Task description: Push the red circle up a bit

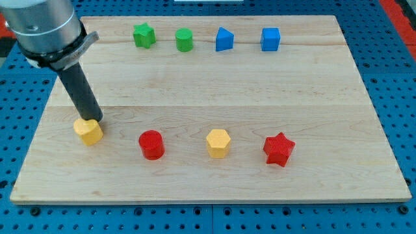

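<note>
The red circle [151,143] sits in the bottom row of blocks on the board, toward the view's left. My tip [95,121] is off to the left of it and a little higher up, with bare wood between the two. My tip is just a plain dark rod, so it holds nothing; its end is down right at the top edge of a yellow block [88,130], and I cannot tell if they truly touch. That yellow block lies left of the red circle, between my tip and the board's left edge. The board [214,78] is light wood, and it rests on a blue table with rows of small holes [390,71]. To the right of the red circle come a yellow hexagon [218,143] and then a red star [279,149]. Far away along the view's top stand a green star [143,35], a green circle [184,39], a blue triangle-like block [224,39] and a blue cube [270,39]. Above the red circle the wood is open up to that top row.
</note>
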